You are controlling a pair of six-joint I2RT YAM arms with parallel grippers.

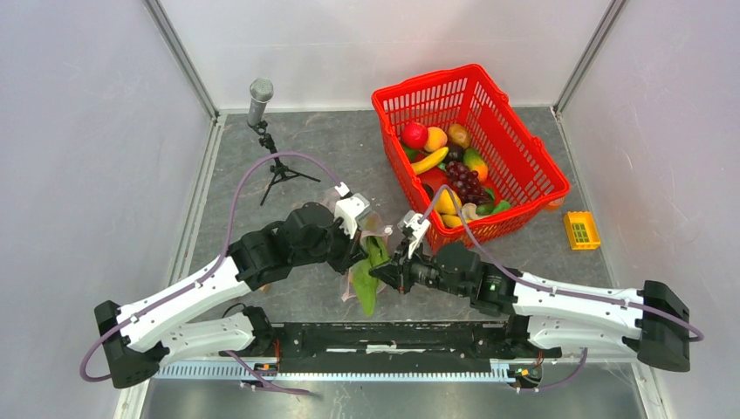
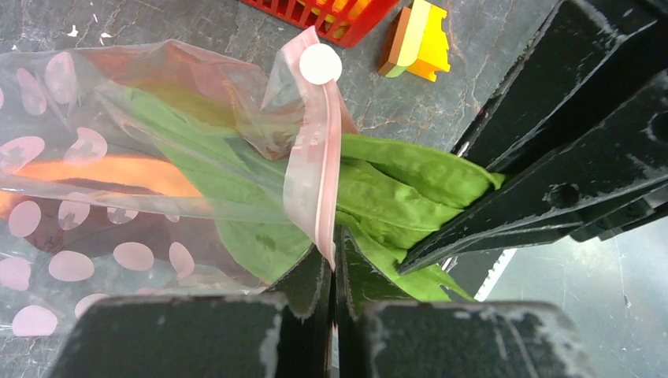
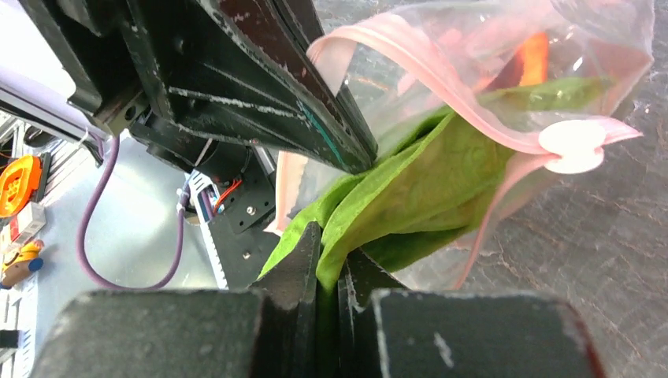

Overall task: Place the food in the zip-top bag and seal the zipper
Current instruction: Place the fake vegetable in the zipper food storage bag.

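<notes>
The zip-top bag [image 2: 94, 197], clear with pink dots, hangs from my left gripper above the table, largely hidden under my left wrist in the top view. My left gripper [image 2: 334, 248] is shut on its pink zipper [image 2: 311, 181] and holds the mouth open. My right gripper [image 3: 329, 260] is shut on a green leafy vegetable [image 3: 417, 181], which lies partly inside the mouth. An orange piece [image 2: 118, 173] lies deeper in the bag. In the top view both grippers, left [image 1: 356, 255] and right [image 1: 381, 271], meet at the leaf [image 1: 366, 284]. More food, such as purple grapes [image 1: 465, 182], fills the basket.
The red mesh basket [image 1: 524, 131] stands at the back right. A yellow block [image 1: 581, 230] lies right of it. A microphone on a small tripod [image 1: 260, 96] stands at the back left. White walls enclose the table.
</notes>
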